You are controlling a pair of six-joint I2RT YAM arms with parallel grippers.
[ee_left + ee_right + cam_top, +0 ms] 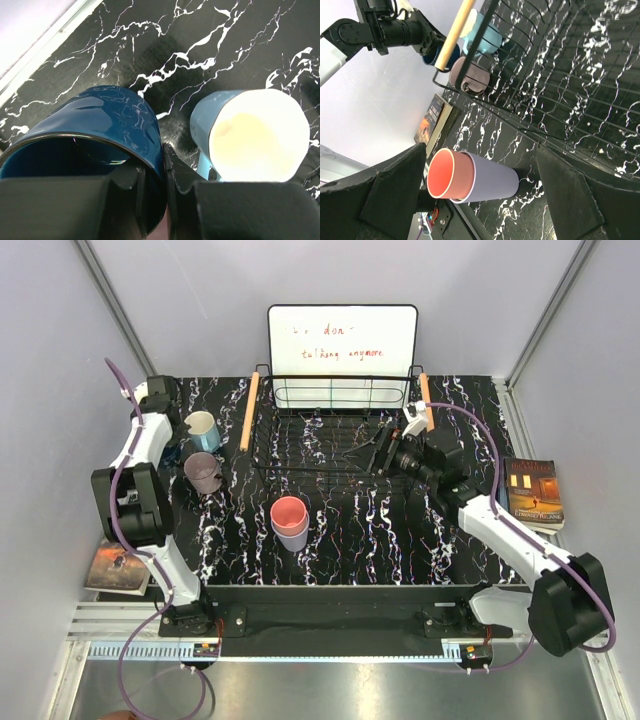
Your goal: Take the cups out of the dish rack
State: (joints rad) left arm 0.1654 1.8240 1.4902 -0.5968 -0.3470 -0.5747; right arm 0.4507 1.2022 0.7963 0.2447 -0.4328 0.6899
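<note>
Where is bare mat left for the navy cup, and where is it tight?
Bare: mat between the stacked cups and right arm, in front of the rack. Also front-left, in front of the mauve cup. Tight: left of the rack, where the light blue cup and mauve cup sit.

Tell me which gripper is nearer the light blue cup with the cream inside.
Left. The left gripper, shut on the dark navy blue cup, is right beside the light blue cup; the right gripper hangs open over the black wire dish rack.
</note>
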